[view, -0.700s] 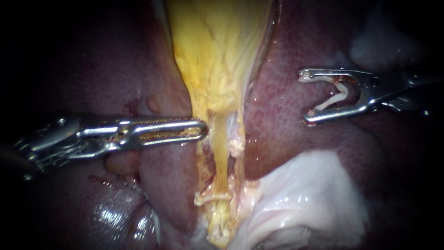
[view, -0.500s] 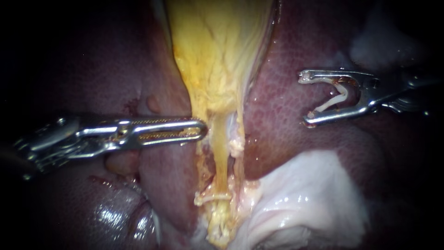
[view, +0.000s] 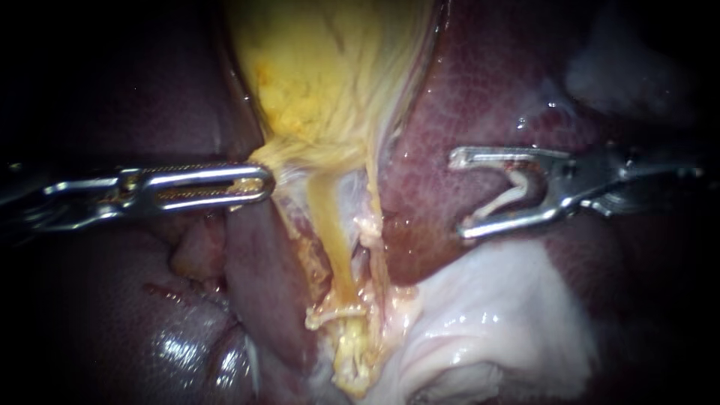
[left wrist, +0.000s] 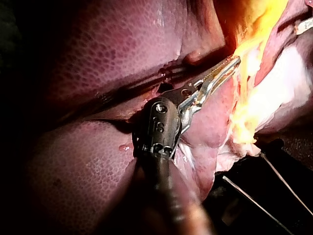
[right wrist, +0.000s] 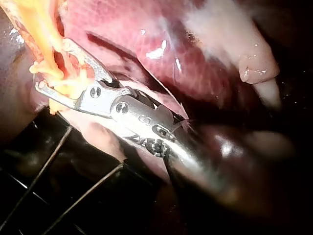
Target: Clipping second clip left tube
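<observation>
Dark red liver fills the field, with the one yellow gallbladder running down its middle. Two instruments show. The left instrument has its jaws clamped on the gallbladder's lower edge, where the yellow tissue stretches across to them. The right instrument stands with its jaws wide apart, both touching the white loaded clip they carry. The left tube runs down from the gallbladder, well apart from those jaws, with a lobe of liver between. There are two clips in all: the loaded one and a seated clip across the tube's lower end. The endoscope view and the left wrist view both show the teeth along the left jaws. The right wrist view sets yellow tissue right at the right jaws, contact unclear, where the endoscope view shows a clear gap
</observation>
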You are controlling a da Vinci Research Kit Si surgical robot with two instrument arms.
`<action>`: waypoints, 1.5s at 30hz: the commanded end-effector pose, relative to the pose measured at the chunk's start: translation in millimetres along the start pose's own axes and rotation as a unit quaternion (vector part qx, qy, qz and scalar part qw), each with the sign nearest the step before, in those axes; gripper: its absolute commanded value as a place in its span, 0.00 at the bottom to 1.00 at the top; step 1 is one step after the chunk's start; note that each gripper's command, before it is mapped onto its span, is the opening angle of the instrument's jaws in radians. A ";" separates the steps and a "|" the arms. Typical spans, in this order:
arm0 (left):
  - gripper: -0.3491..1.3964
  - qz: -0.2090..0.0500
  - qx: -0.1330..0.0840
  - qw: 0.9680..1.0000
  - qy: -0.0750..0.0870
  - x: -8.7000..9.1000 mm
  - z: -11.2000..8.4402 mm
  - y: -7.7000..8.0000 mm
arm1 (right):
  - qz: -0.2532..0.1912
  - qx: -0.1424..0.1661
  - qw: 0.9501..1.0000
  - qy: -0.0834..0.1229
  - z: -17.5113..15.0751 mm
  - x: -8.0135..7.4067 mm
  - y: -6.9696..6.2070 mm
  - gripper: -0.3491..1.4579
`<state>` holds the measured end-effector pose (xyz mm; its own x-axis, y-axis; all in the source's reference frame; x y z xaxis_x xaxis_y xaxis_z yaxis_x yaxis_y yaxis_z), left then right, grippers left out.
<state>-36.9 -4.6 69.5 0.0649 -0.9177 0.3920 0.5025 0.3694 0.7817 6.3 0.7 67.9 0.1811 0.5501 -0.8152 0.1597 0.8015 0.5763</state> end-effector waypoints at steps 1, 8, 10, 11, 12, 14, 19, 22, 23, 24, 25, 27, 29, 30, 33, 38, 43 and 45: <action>0.00 0.000 0.001 1.000 0.000 0.0 -0.1 0.0 | 0.005 0.005 1.000 0.005 1.3 -1.4 0.0 0.52; 0.00 0.000 -0.001 1.000 -0.001 0.0 -0.7 -0.4 | 0.036 0.021 0.999 -0.009 6.1 -8.8 0.9 0.52; 0.00 0.000 0.000 1.000 -0.002 0.0 -0.9 -0.4 | 0.042 0.019 0.999 -0.014 6.5 -10.1 1.4 0.52; 0.00 0.000 0.000 1.000 -0.002 0.0 -0.9 -0.4 | 0.044 0.018 0.999 -0.014 6.6 -10.5 1.6 0.52; 0.00 -0.001 0.001 1.000 -0.003 -0.1 -1.0 -0.5 | 0.046 0.018 0.999 -0.014 6.7 -10.9 1.8 0.52; 0.00 -0.001 0.000 1.000 -0.003 -0.1 -1.0 -0.6 | 0.048 0.017 0.999 -0.014 7.0 -11.4 2.3 0.52; 0.00 -0.004 -0.001 1.000 -0.004 -0.1 -0.9 -1.0 | 0.053 0.014 0.998 -0.015 7.9 -12.2 3.2 0.52; 0.00 -0.005 -0.001 1.000 -0.004 -0.1 -0.9 -1.2 | 0.052 0.014 0.998 -0.016 8.8 -12.5 3.6 0.52; 0.00 -0.005 -0.002 1.000 -0.004 -0.1 -0.9 -1.2 | 0.054 0.015 0.998 -0.015 9.2 -12.7 3.7 0.52; 0.00 -0.005 -0.002 1.000 -0.004 -0.1 -0.9 -1.3 | 0.054 0.015 0.998 -0.016 9.6 -12.7 3.8 0.52; 0.00 -0.005 -0.002 1.000 -0.004 -0.1 -0.9 -1.3 | 0.053 0.018 0.998 -0.016 10.0 -12.8 3.8 0.52; 0.00 -0.005 -0.002 1.000 -0.004 -0.1 -0.9 -1.3 | 0.058 0.023 0.998 -0.016 10.9 -13.0 3.8 0.52; 0.00 -0.005 -0.001 1.000 -0.004 -0.1 -0.9 -1.2 | 0.064 0.033 0.997 -0.016 11.8 -13.1 3.5 0.52; 0.00 -0.005 -0.001 1.000 -0.004 -0.1 -0.9 -1.2 | 0.068 0.038 0.997 -0.017 12.1 -13.1 3.3 0.52; 0.00 -0.004 -0.001 1.000 -0.004 -0.1 -0.9 -0.7 | 0.075 0.057 0.995 -0.017 12.5 -12.9 2.3 0.52; 0.00 -0.004 -0.007 1.000 -0.007 -0.2 -0.9 0.8 | 0.084 0.085 0.993 -0.009 12.8 -12.1 0.8 0.52; 0.00 -0.004 -0.007 1.000 -0.007 -0.3 -0.6 1.4 | 0.085 0.102 0.991 -0.010 14.0 -11.8 0.2 0.51; 0.00 -0.005 -0.008 1.000 -0.007 -0.3 -0.5 1.2 | 0.086 0.102 0.991 -0.010 14.8 -12.1 0.3 0.51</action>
<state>-36.1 -3.9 70.1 0.0468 -0.9186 0.3925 0.5158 0.3587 0.7780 18.8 -9.2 78.9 0.2422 0.6668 -0.7048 0.3186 0.6315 0.7069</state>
